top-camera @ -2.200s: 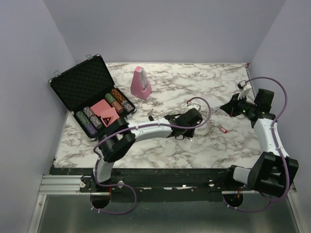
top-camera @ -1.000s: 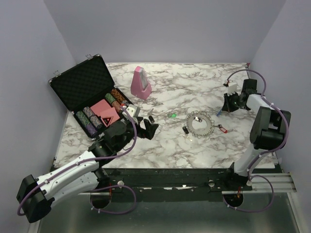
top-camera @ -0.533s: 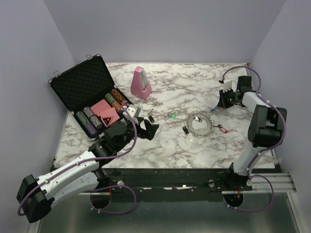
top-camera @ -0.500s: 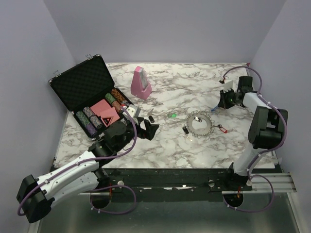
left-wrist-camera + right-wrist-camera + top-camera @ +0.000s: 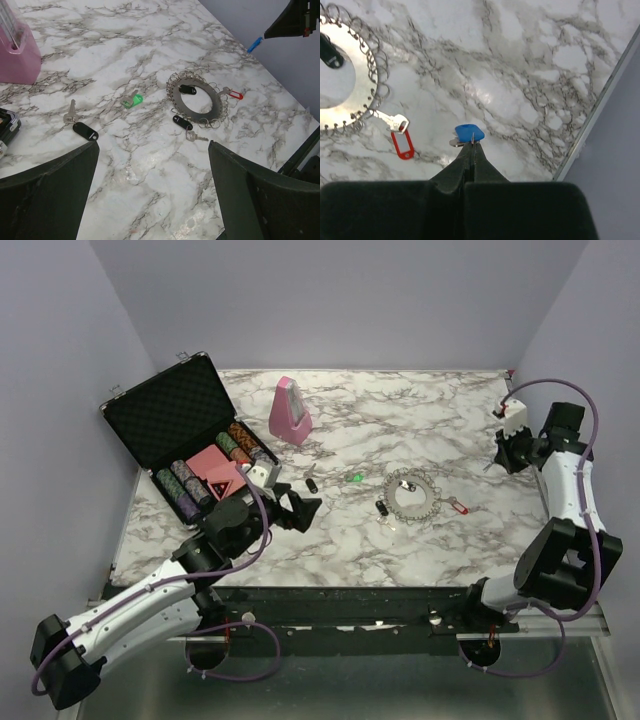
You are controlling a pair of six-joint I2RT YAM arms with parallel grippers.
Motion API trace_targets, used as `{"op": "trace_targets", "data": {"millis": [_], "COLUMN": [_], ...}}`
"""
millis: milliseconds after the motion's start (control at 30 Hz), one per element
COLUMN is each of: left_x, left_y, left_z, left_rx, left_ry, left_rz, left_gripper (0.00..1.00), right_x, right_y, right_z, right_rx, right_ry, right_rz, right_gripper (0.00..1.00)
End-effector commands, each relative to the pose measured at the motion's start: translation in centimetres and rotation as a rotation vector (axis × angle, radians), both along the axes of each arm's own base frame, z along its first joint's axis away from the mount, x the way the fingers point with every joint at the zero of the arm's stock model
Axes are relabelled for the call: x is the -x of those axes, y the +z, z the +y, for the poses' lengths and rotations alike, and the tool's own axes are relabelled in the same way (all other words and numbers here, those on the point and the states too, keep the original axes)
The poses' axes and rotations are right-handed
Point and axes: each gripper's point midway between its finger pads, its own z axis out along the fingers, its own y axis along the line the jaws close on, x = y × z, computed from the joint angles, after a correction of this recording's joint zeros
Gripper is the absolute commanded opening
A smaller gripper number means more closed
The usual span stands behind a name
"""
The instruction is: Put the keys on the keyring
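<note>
The keyring (image 5: 412, 493) lies flat on the marble, right of centre, with a black-capped key (image 5: 187, 89) on its rim. A red-capped key (image 5: 458, 506) touches its right side. Loose on the marble lie a green-capped key (image 5: 133, 101) and two black-capped keys (image 5: 85, 131), (image 5: 182, 122). My right gripper (image 5: 472, 144) is shut on a blue-capped key (image 5: 469, 133), held in the air to the right of the keyring (image 5: 365, 95). My left gripper (image 5: 300, 508) hovers open over bare marble, left of the keyring (image 5: 197, 100).
An open black poker-chip case (image 5: 190, 440) stands at the back left, a pink metronome (image 5: 290, 412) behind the centre. The table's right edge (image 5: 600, 110) and the side wall are close to my right gripper.
My right gripper has carried the blue-capped key rightward, away from the keyring towards the right wall. My left gripper has moved up and to the left and opened fully.
</note>
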Motion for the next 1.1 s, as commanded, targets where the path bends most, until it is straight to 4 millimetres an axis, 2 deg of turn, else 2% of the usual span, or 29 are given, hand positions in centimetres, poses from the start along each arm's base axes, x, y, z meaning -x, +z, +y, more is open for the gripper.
{"op": "trace_targets", "data": {"millis": [0,167,333,700,1067], "left_x": [0.6,0.7,0.7,0.7,0.4], "left_y": [-0.7,-1.1,-1.5,-1.9,-2.3], "left_z": [0.2,0.4,0.7,0.8,0.6], "left_rx": [0.009,0.006,-0.001,0.007,-0.007], "left_ry": [-0.016,-0.015,-0.006,0.004,0.005], "left_rz": [0.005,0.008,0.011,0.013,0.019], "left_gripper": [0.99,0.99,0.99,0.99,0.99], "right_x": [5.2,7.1,7.5,4.7,1.6], "right_y": [-4.0,-7.8,-8.8,-9.6,-8.4], "right_z": [-1.6,-3.3,-3.6,-3.2,-1.5], "right_rx": [0.076,0.099,0.09,-0.01,-0.11], "right_ry": [0.027,0.011,0.008,0.032,0.048], "right_rz": [0.212,0.334,0.369,0.369,0.302], "right_gripper": [0.0,0.0,0.0,0.0,0.0]}}
